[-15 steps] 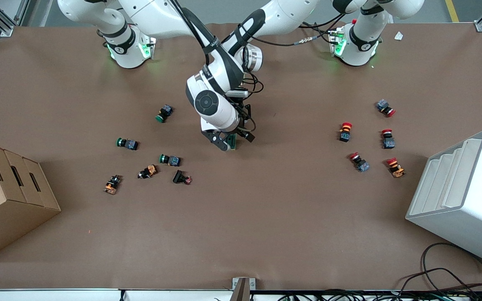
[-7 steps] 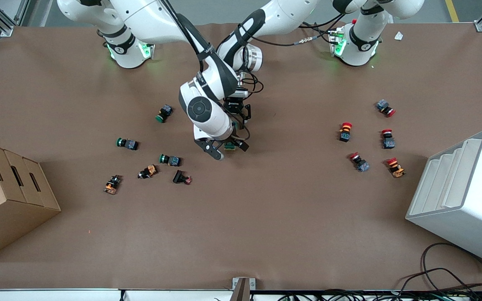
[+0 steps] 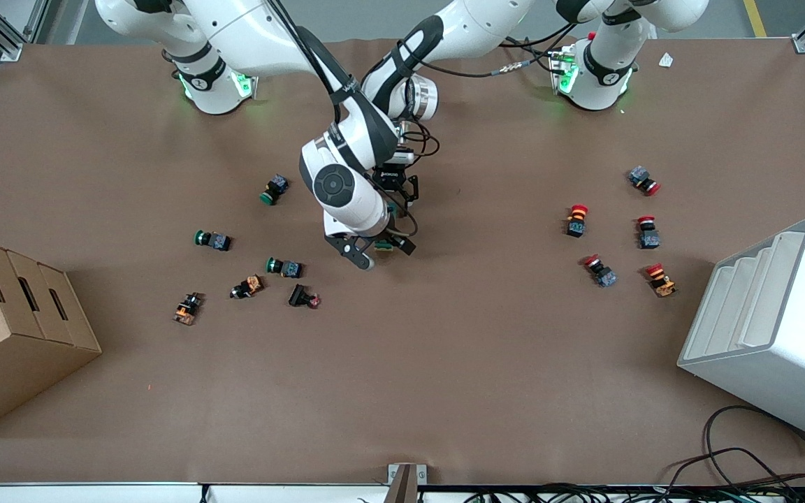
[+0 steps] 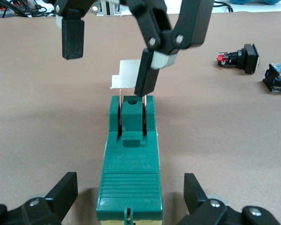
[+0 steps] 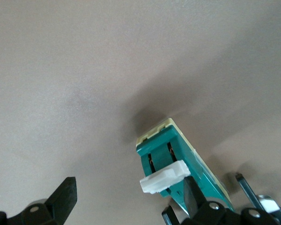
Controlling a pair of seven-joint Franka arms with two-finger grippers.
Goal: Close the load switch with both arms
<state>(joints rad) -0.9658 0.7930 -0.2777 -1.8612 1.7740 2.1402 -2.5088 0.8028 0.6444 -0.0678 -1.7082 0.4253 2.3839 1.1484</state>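
Note:
The load switch (image 3: 383,244), a dark-green block, lies on the brown table near the middle. In the left wrist view the load switch (image 4: 131,159) has its white lever (image 4: 127,75) raised at one end. My left gripper (image 4: 131,199) is open, with one finger on each side of the switch's other end and a gap to the block. It shows in the front view (image 3: 399,202). My right gripper (image 3: 380,250) is open over the lever end. In the right wrist view one finger (image 5: 193,199) is against the white lever (image 5: 165,177) of the switch (image 5: 187,159).
Green and orange push-buttons (image 3: 284,267) lie toward the right arm's end and red ones (image 3: 577,218) toward the left arm's end. A cardboard box (image 3: 11,328) and a white rack (image 3: 773,321) stand at the table's ends.
My right gripper shifted a little toward the right arm's end and the front camera, around the switch's lever end. In the last half second almost nothing moved.

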